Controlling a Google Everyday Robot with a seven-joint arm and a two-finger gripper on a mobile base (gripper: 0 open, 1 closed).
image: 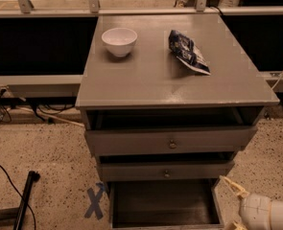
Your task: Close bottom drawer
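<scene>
The bottom drawer (162, 202) of the grey cabinet (174, 87) is pulled far out. Its dark interior faces up at the lower middle of the camera view, and its front panel and knob are cut off by the bottom edge. My gripper (232, 202) is at the lower right, just beside the drawer's right side wall. Its white body (265, 212) points left and its two pale fingers (229, 182) are spread apart, holding nothing.
The middle drawer (165, 169) and top drawer (170, 140) stand slightly open. A white bowl (119, 40) and a dark snack bag (189, 51) sit on the cabinet top. On the floor to the left are a blue X tape mark (95, 202), a black pole (23, 200) and cables.
</scene>
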